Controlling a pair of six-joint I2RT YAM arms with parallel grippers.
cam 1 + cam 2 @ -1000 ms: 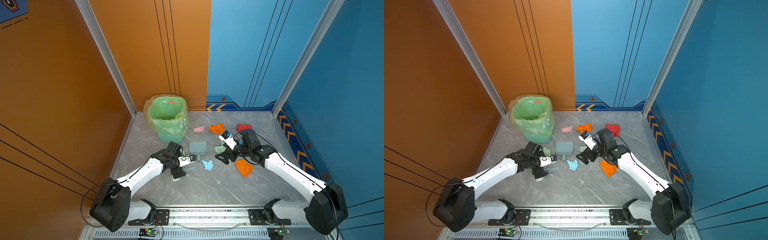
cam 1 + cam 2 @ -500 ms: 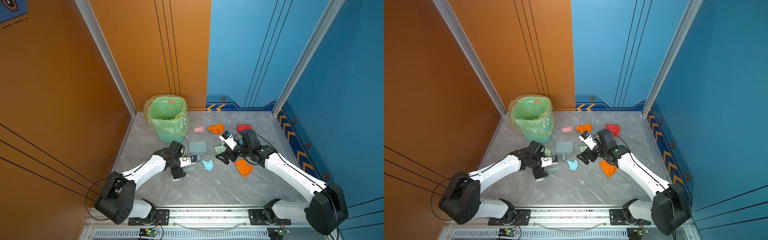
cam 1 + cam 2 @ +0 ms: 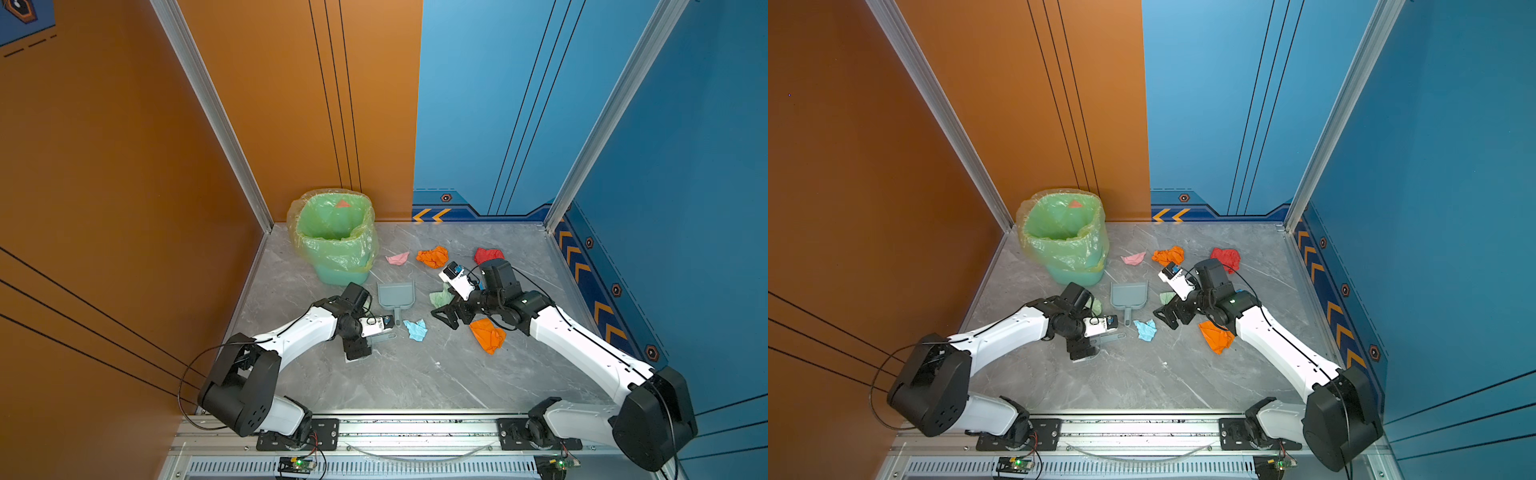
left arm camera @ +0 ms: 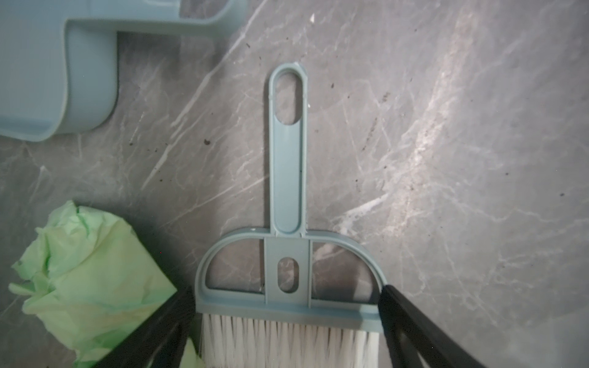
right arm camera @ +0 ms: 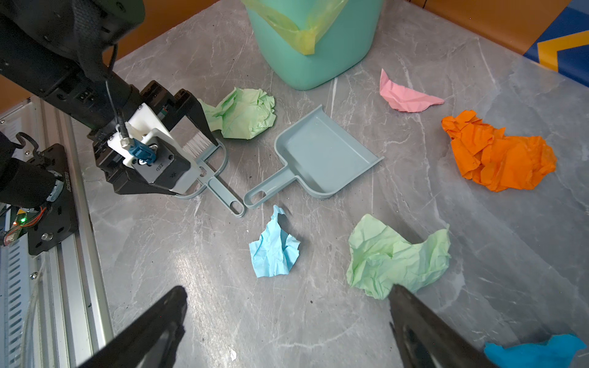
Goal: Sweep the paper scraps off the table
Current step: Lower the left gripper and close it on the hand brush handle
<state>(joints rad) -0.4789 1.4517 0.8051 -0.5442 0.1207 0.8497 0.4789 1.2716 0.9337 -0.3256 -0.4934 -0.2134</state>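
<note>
Top views: paper scraps (image 3: 487, 337) lie scattered on the table (image 3: 415, 382) around the dustpan (image 3: 396, 296), with the bin (image 3: 334, 237) behind; right gripper (image 3: 444, 319) wide, empty.
Left wrist: left gripper (image 4: 287, 289) wide astride the brush (image 4: 287, 178) head, clamping unclear; green wad (image 4: 92, 277) just beside one finger.
Right wrist: bright blue wad (image 5: 535, 353), unseen in both top views.

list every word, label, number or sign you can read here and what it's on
"ZED": on the left arm's wrist camera housing, upside down in the right wrist view.
White print on a black motor housing: too small to read.
Orange chevrons at the foot of the blue wall: signs, no letters.
Dustpan, brush, bin: no text visible.
</note>
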